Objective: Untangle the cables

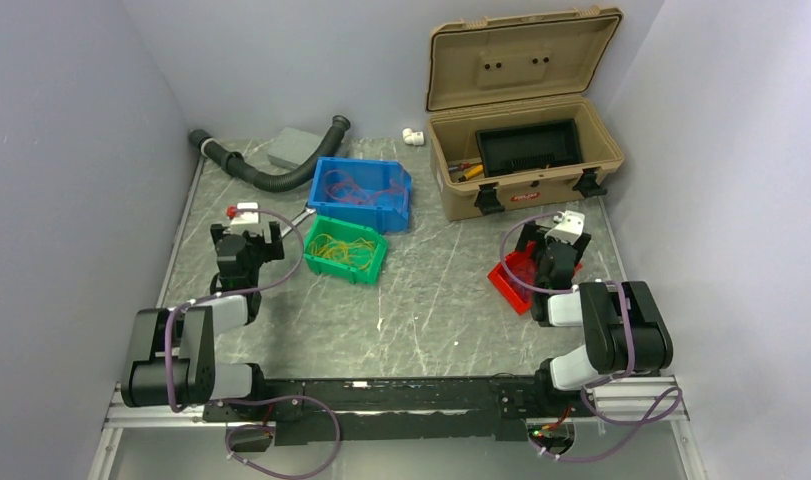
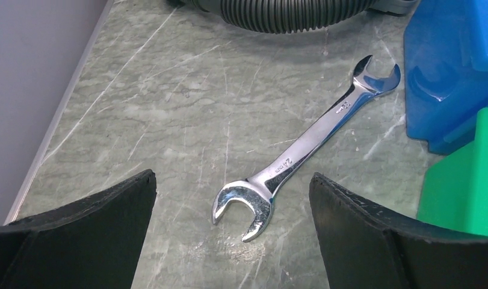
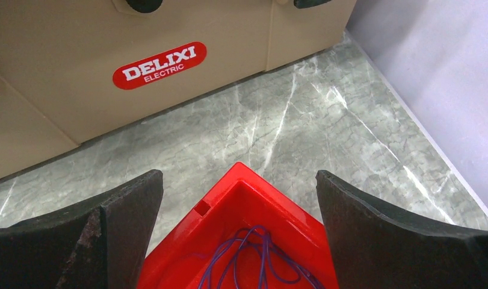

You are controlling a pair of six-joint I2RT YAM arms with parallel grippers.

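- The left gripper (image 1: 248,235) is hovering low over the grey marbled table (image 1: 431,290) near its left edge, its fingers (image 2: 97,223) spreading wide and gripping nothing.
- Between those fingers in the left wrist view, a chrome open-ended wrench (image 2: 301,147) is lying flat on the table, running diagonally, with its far jaw just beside the blue bin (image 1: 361,192).
- The right gripper (image 1: 553,242) is hanging over the far corner of a red bin (image 1: 509,275) at the right side of the table, its fingers (image 3: 386,235) also standing far apart with nothing between them.
- Thin purple cables (image 3: 253,259) are lying looped inside the red bin, below the right gripper.
- Red cables (image 1: 356,188) are sitting in a loose tangle inside the blue bin, left of the table's centre.
- Yellow-orange cables (image 1: 341,250) are resting in a tangle inside the green bin (image 1: 346,252), which is touching the blue bin's near side.
- A black corrugated hose (image 1: 271,178) is curving along the far-left part of the table, behind the blue bin and beside a flat grey box (image 1: 293,148).
- A tan case (image 1: 526,165) is standing at the far right with its lid up, holding a black tray (image 1: 529,145); its front is carrying a red DELIXI ELECTRIC label (image 3: 159,64), just beyond the red bin.
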